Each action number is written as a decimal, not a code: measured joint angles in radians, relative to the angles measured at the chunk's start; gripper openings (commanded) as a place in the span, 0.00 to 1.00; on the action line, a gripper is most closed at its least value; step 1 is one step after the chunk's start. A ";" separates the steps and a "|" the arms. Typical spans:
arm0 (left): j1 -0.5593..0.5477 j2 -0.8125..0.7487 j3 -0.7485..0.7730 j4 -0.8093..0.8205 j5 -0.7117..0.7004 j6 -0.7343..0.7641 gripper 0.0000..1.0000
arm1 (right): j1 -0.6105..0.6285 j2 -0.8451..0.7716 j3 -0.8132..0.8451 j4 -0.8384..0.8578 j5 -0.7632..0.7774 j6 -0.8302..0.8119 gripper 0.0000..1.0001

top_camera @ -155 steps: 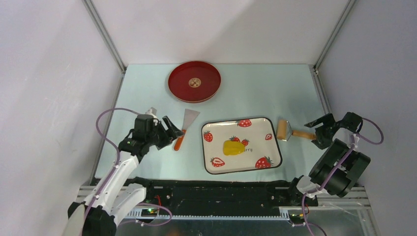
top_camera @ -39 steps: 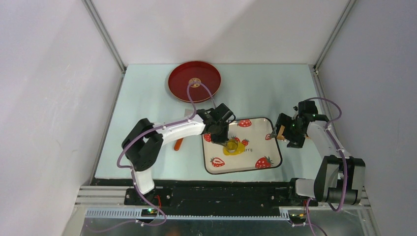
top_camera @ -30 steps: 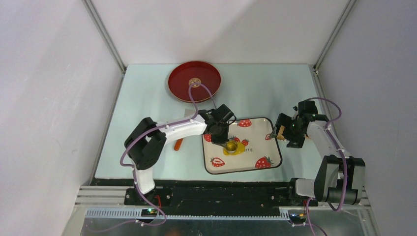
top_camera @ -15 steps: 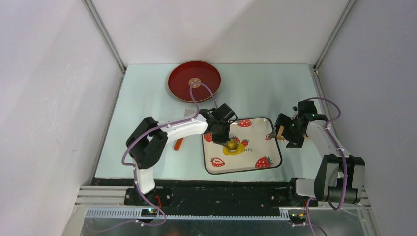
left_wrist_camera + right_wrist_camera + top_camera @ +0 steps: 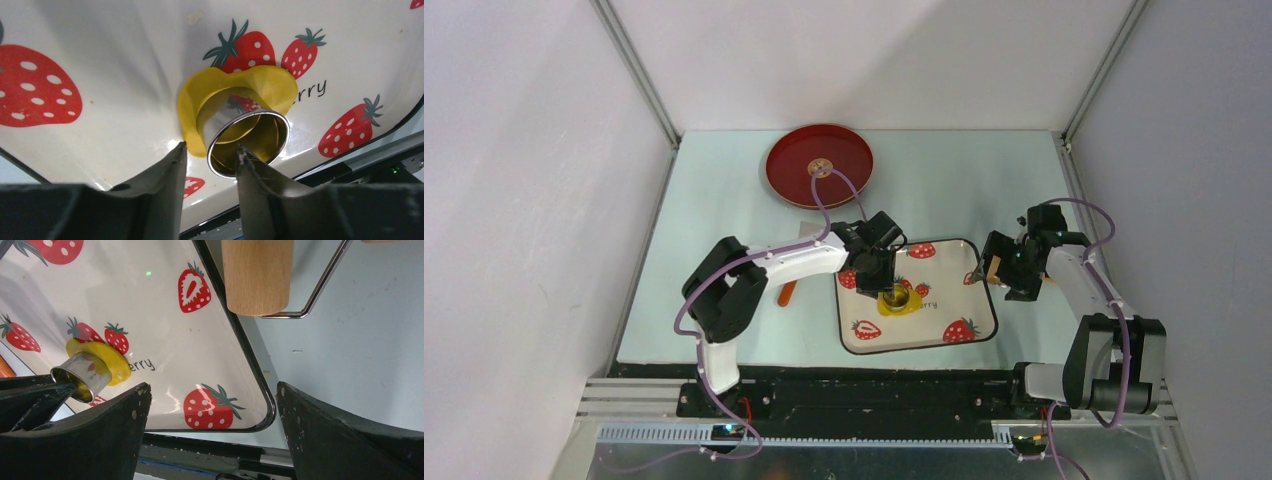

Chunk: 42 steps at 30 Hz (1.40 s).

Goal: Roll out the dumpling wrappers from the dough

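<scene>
Dough: a flattened bright-yellow patch (image 5: 270, 82) near the middle of the tray (image 5: 100, 125), lying over the printed strawberries, with a metal ring (image 5: 217, 110) standing on it
Left fingers (image 5: 177, 160): parted, one tip either side of the ring's near wall with a gap showing, so released, not pinching, and carrying nothing
Right fingers (image 5: 125, 420): spread wide, grasping nothing, hanging above the roller (image 5: 257, 275) just off the tray's right edge
Done: the dough looks already rolled thin, and the ring is set down into it like a cutter
To do: no dumpling wrappers lie free anywhere in view, and it cannot be told whether the ring has cut through; by my reading a round has yet to be freed and lifted out, and the scrap rolled again for more
Dough texture: soft, matte and clay-like, a thin sheet with a wavy irregular edge that laps up against the ring
Ring: a short open cylinder of thin polished metal that mirrors the strawberries
Tray: glossy white, a rounded rectangle with a dark rim and red strawberry prints
Roller: a plain pale wooden cylinder in a bent wire frame
Bench (image 5: 360, 340): pale blue-green, matte, lightly scuffed
Red plate (image 5: 844, 150): round and glossy with a raised lip, at the far side, well apart from the tray
</scene>
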 measured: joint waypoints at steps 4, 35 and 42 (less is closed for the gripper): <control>0.000 -0.001 0.000 0.000 0.000 -0.001 0.58 | 0.001 0.000 0.000 0.000 -0.005 0.000 0.99; 0.111 -0.278 -0.343 0.311 0.160 -0.088 0.41 | 0.479 0.047 0.076 0.097 -0.156 0.238 0.66; 0.109 -0.247 -0.331 0.352 0.193 -0.106 0.33 | 0.526 0.170 0.076 0.149 -0.164 0.301 0.51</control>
